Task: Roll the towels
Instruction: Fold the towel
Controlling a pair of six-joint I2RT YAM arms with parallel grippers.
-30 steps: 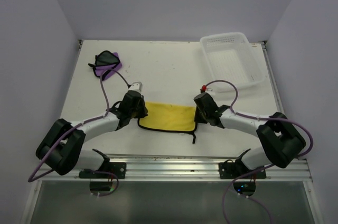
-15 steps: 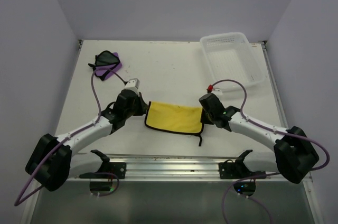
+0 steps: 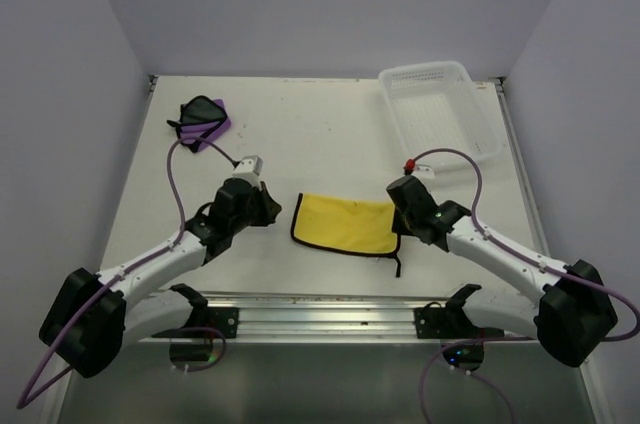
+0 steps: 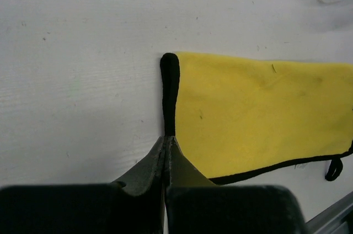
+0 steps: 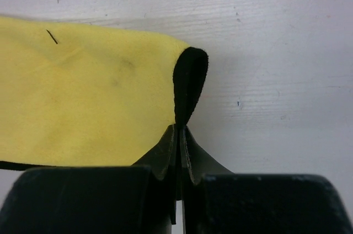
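step in hand, as i judge it: laying the yellow towel (image 3: 345, 224) out as a flat strip so it can be rolled.

- left gripper (image 4: 167, 141): jaws pressed together, empty, in the air just left of the strip's 9 o'clock end. no part of the towel is caught.
- right gripper (image 5: 179, 132): jaws pressed together on the black edging at the 3 o'clock end; the edging stands up in a small loop just above the tips.
- the towel lies on the table (image 3: 320, 144) between the two claws, one at each short end, with its black loop trailing off the 5 o'clock corner.
- purple towel (image 3: 205, 119): bunched, well apart toward 11 o'clock, not yet handled.
- white basket (image 3: 425, 67): toward 1 o'clock, clear of the work.

doing it well:
- pull both ends evenly along the 9–3 line so the strip goes smooth with no skew.
- stay low, so the cloth does not lift or fold over.
- release one end only once the strip is flat, then roll from a short end toward the other, with the long edges lined up.

risk: the left nip may slip if the pull is uneven.
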